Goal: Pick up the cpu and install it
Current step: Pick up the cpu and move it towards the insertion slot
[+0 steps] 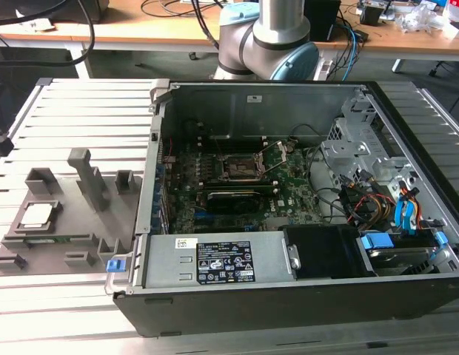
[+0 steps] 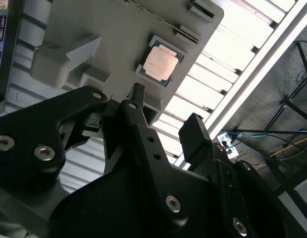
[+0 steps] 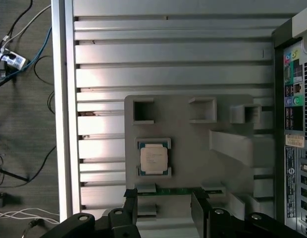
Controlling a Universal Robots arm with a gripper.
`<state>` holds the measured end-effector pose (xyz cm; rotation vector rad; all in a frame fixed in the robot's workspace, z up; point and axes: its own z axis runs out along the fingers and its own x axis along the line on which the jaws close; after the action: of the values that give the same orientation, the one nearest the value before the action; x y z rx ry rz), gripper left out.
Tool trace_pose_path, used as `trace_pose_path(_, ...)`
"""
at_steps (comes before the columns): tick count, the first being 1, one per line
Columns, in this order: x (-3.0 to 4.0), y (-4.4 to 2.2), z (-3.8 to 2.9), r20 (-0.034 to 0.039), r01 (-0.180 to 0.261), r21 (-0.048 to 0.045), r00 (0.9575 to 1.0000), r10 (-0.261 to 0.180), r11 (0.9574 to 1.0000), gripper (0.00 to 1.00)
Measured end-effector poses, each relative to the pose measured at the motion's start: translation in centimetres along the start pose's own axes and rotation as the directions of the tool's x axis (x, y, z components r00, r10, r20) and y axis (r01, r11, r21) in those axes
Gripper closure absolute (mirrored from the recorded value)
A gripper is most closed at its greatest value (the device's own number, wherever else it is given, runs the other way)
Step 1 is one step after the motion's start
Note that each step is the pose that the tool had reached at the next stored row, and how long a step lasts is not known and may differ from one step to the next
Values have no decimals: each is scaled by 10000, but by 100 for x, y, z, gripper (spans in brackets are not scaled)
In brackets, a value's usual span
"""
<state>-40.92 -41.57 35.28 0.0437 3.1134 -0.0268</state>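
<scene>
The black two-fingered gripper (image 3: pixel 164 210) hung with its fingers (image 3: pixel 130 207) spread apart and nothing between them; in the second wrist view the same gap showed in the gripper (image 2: pixel 166 106). Closest to the fingertips, a thin green strip (image 3: pixel 173 191) lay edge-on in a slot of the large grey plastic slotted tray (image 3: pixel 193 148). Just beyond that strip, in line with the open gap and well clear of both fingers, the small square cpu with its light silver-grey metal top (image 3: pixel 153 157) sat flat in a square recess of the tray, as the second wrist view also showed for the cpu (image 2: pixel 160 62) and tray (image 2: pixel 109 29). The tray rested on a ribbed aluminium table (image 3: pixel 168 59).

Off to one side of the gripper, past the tray's upright blocks, stood the open black computer case (image 3: pixel 292 124). In the exterior view the cpu (image 1: pixel 37 214) lay on the tray (image 1: pixel 74 229) beside the case (image 1: pixel 289 310), whose green motherboard carried a dark square socket frame (image 1: pixel 240 168). Farthest off, the silver and pale-blue robot arm (image 1: pixel 277 37) rose behind the case.
</scene>
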Motion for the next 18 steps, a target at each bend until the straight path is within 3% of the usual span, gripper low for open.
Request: trace_pose_path(18, 4, 3, 164, -1, 0, 0, 10000, 0, 10000, 44)
